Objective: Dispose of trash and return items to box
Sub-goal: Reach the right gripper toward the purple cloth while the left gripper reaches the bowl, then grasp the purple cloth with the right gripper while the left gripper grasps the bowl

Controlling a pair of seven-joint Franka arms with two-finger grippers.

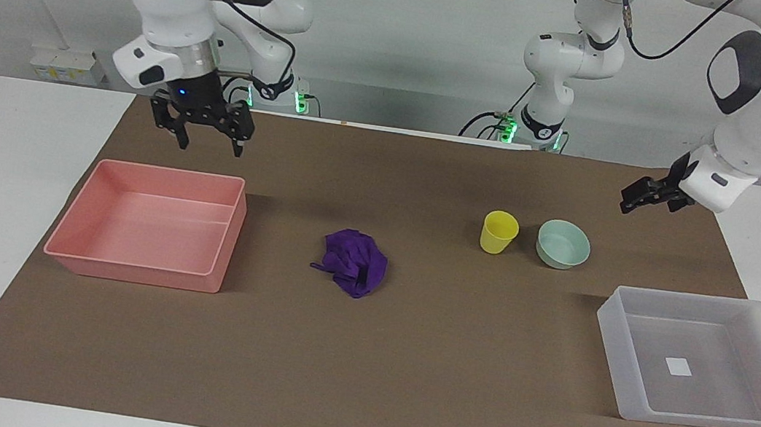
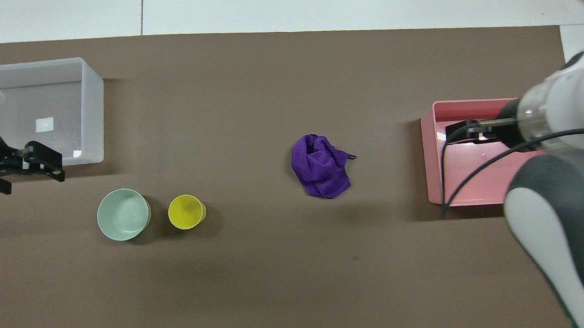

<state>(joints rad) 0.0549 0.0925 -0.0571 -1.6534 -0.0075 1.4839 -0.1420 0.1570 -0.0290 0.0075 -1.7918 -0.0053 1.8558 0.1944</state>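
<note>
The purple wad (image 1: pixel 353 263) lies mid-mat, also in the overhead view (image 2: pixel 321 166). The yellow cup (image 1: pixel 498 232) (image 2: pixel 186 211) and the mint bowl (image 1: pixel 562 244) (image 2: pixel 123 214) stand side by side toward the left arm's end. The translucent box (image 1: pixel 612 325) (image 2: pixel 94 109) is empty, farther from the robots than the bowl. My left gripper (image 1: pixel 647 201) (image 2: pixel 33 181) hangs open and empty in the air over the mat beside the bowl. My right gripper (image 1: pixel 210 145) (image 2: pixel 462 130) hangs open and empty over the pink tray.
An empty pink tray (image 1: pixel 137 273) (image 2: pixel 432 166) sits at the right arm's end of the brown mat (image 1: pixel 405 364). White table shows around the mat. The right arm's body covers part of the pink tray in the overhead view.
</note>
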